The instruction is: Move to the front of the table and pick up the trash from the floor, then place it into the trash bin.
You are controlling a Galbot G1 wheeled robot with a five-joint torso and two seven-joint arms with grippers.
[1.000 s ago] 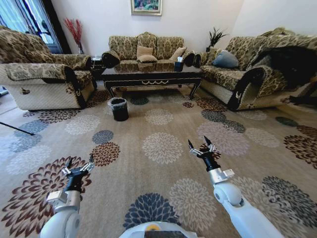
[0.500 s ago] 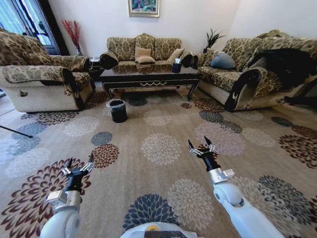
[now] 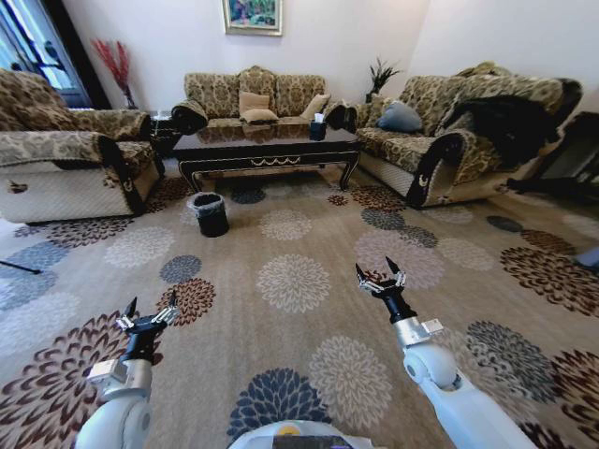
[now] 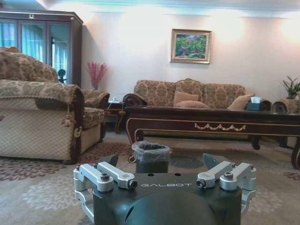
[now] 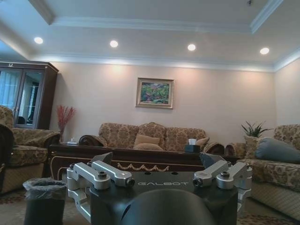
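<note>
Trash bin (image 3: 211,214), black with a greyish liner bag, stands on the flowered carpet (image 3: 299,281) just off the near left corner of the table (image 3: 267,148), seen from the head camera. The dark glossy table with its gold scroll ornament sits between three patterned sofas; the middle sofa (image 3: 253,94) backs against a pale wall under a framed painting (image 3: 253,16). A small black tissue box (image 3: 318,128) rests at the table's right end. Both arms reach forward low over the carpet, well short of the bin: the left gripper (image 3: 150,309) and the right gripper (image 3: 379,274) each have fingers spread apart and hold nothing.

From the left wrist camera, the left gripper (image 4: 161,161) shows its parted fingers, the word "GALBOT" printed on its dark body. Beyond it stands the bin (image 4: 151,157) in front of the table (image 4: 211,124), with an armchair (image 4: 42,117) to one side.

From the right wrist camera, the right gripper (image 5: 157,159), also marked "GALBOT", is spread wide and empty. The bin (image 5: 43,199) and the table (image 5: 140,159) lie beyond, beneath a ceiling with recessed lights.
</note>
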